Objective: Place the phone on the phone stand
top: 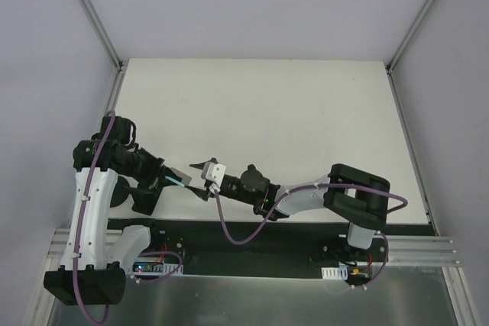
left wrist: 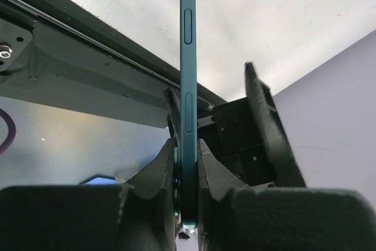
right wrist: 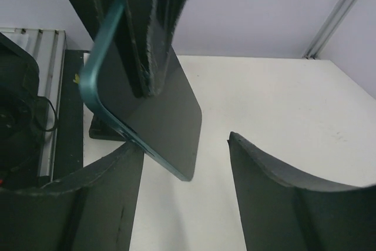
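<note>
The phone (left wrist: pixel 188 57) is a thin slab with a teal edge and a dark face. My left gripper (left wrist: pixel 188 139) is shut on one end of it and holds it above the table, near the front edge (top: pixel 176 181). In the right wrist view the phone (right wrist: pixel 158 116) hangs tilted from the left fingers (right wrist: pixel 147 39). My right gripper (right wrist: pixel 185 145) is open, with the phone's free corner between its fingers, not touching them. A black piece (right wrist: pixel 104 130) lies on the table to the left of the phone. I cannot tell whether it is the phone stand.
The white tabletop (top: pixel 290 112) stretches back to grey walls with metal corner posts (top: pixel 95 17). A black strip and aluminium rail (top: pixel 428 246) run along the near edge. Purple cables (top: pixel 229 227) loop from both arms.
</note>
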`<state>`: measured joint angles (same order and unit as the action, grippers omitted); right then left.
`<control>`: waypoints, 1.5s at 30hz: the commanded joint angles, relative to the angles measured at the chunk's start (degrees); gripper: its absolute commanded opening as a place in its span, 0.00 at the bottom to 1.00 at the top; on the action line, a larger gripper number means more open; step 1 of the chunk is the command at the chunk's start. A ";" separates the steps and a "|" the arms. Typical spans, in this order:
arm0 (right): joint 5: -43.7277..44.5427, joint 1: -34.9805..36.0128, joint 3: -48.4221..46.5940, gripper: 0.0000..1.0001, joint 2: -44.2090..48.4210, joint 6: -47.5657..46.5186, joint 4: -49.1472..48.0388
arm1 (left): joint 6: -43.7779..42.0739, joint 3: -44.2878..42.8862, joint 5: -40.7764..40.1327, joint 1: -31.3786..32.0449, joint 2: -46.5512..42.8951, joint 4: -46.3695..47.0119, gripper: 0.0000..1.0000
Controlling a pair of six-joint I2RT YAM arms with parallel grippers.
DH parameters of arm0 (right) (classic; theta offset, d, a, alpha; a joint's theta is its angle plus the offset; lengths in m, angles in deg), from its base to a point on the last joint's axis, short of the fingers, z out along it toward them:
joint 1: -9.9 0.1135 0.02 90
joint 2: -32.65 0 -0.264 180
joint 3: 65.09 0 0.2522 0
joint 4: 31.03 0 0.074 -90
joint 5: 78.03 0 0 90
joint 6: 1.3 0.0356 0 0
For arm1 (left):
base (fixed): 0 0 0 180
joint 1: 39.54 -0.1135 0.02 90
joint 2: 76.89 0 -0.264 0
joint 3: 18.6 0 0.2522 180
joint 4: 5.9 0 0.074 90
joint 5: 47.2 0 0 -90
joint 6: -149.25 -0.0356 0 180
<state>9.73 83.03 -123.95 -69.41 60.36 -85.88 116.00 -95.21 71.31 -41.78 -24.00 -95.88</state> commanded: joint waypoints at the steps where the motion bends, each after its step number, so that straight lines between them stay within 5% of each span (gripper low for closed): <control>1: 0.21 1.67 -4.38 0.56 0.02 -3.39 -5.73 | 3.10 -0.17 3.74 -0.04 -0.94 -10.70 0.00; 6: 4.78 2.90 -4.90 0.48 -0.51 -5.50 -6.71 | 4.15 -1.49 3.92 -0.04 -1.55 -10.79 0.00; 14: 10.50 5.01 -5.35 0.05 0.28 -6.30 -4.06 | 6.00 -2.27 3.39 -0.04 -2.61 -10.78 0.00; 17: 12.69 5.45 -5.43 0.00 0.02 -5.85 -4.59 | 5.74 -4.12 2.69 0.04 -2.79 -10.79 0.00; 18: 13.22 5.54 -6.04 0.01 0.02 -5.76 -4.25 | 5.39 -4.65 2.34 -0.04 -2.96 -10.79 0.05; 22: 13.75 5.45 -8.86 0.00 -0.77 -4.45 -1.79 | 5.04 -8.76 -3.88 -0.05 -5.50 -10.79 0.73; 23: 13.75 5.45 -9.56 0.00 -0.95 -4.10 0.05 | 5.30 -10.00 -5.73 -0.04 -7.16 -10.79 0.96; 24: 13.75 5.54 -10.35 0.01 -1.21 -3.14 1.02 | 5.30 -11.58 -10.19 -0.04 -7.96 -10.79 0.99; 31: 10.77 5.54 -25.96 0.00 -4.10 3.72 21.11 | -0.31 -27.57 -34.38 -0.04 -13.94 -10.00 0.99; 39: 10.15 6.59 -42.51 0.00 -12.98 8.12 34.60 | -13.32 -29.00 -37.04 -0.04 -23.96 1.16 0.99; 45: 9.98 7.65 -49.63 0.00 -18.34 7.60 40.14 | -14.91 -29.61 -35.55 -0.04 -24.76 3.63 0.99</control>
<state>20.27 89.56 -168.32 -86.11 67.27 -47.18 105.33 -124.26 36.19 -41.85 -49.51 -95.21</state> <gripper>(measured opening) 0.077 0.990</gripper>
